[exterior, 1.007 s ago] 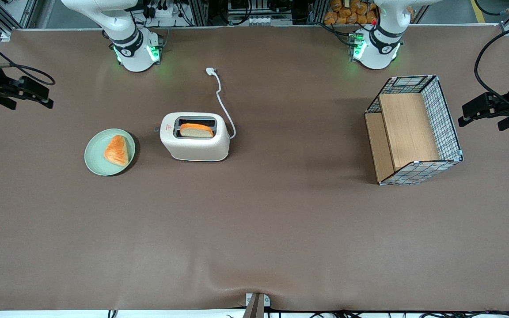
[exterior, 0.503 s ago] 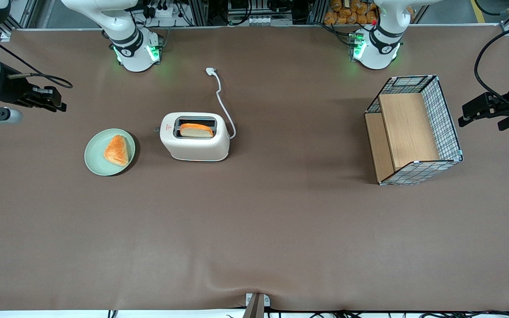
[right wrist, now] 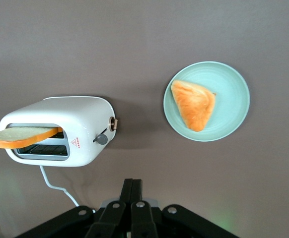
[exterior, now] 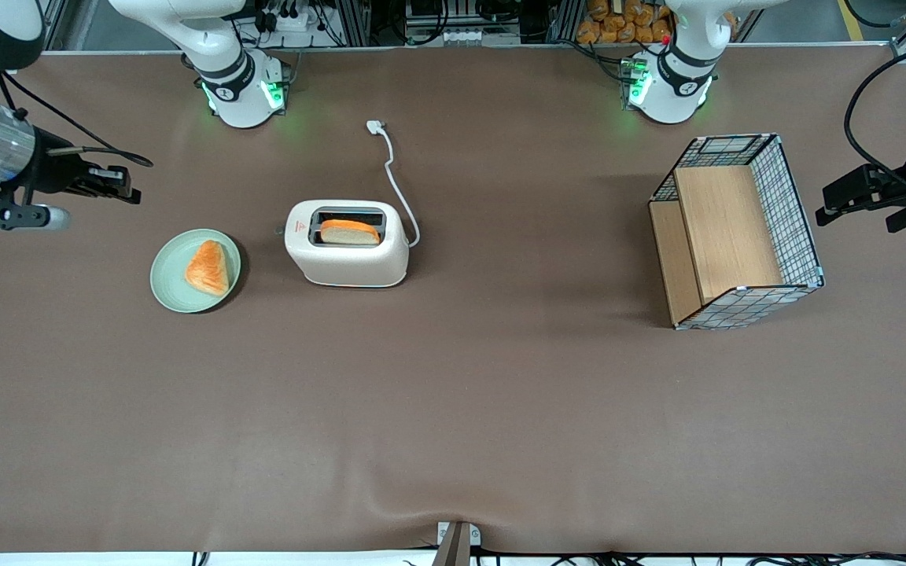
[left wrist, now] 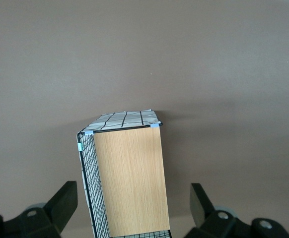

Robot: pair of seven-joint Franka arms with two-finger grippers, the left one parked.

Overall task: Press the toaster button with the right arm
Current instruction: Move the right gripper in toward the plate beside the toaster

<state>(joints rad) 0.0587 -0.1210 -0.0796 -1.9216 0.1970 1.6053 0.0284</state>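
Here, right arm's tool (exterior: 124, 185) pressed together, high above table (exterior: 453, 409), well apart from toaster (exterior: 348, 244), toaster button (right wrist: 102, 139) untouched.

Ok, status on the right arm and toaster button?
Gripper shut, above table at working arm's end. Cream-white toaster, grey lever button unpressed. Green plate lies between.

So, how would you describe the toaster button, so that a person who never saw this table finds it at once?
Find the cream-white toaster near the table's middle, with a bread slice in its slot. On its narrow end facing the green plate sits the toaster button, a small grey lever nub. A brass-coloured knob sits beside it; the button is the grey one. The gripper, shut, hovers toward the working arm's end.
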